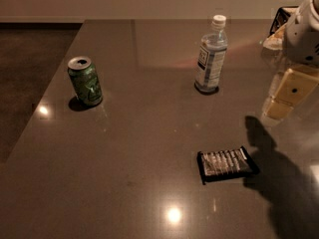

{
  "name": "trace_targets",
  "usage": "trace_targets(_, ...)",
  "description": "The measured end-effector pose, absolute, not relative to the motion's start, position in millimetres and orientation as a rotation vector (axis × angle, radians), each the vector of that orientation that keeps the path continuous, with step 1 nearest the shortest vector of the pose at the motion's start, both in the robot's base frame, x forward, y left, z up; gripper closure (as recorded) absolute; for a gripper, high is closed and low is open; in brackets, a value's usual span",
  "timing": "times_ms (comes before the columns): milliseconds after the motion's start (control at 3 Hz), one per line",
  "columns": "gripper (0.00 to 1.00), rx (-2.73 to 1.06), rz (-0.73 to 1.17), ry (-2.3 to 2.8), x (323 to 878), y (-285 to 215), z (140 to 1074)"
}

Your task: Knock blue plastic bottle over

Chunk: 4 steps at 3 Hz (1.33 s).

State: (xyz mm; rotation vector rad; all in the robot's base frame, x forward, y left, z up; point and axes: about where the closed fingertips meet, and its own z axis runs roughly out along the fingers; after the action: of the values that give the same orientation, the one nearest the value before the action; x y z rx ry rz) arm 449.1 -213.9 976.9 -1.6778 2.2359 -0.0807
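The blue plastic bottle (211, 56) stands upright on the dark table (139, 133), toward the back and right of centre. It is clear with a white cap and a white-blue label. My gripper (279, 108) hangs at the right edge of the view, to the right of the bottle and a little nearer, apart from it. Its pale yellow fingers (290, 91) point down above the table.
A green soda can (85, 81) stands upright at the left. A flat black packet (227, 164) lies in front of the bottle, near the gripper's shadow. Some items (279, 26) sit at the back right corner. The table's left edge drops to the floor.
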Motion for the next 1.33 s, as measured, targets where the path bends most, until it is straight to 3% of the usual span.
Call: trace_targets(1333,0.00,-1.243,0.014,2.232,546,-200,958)
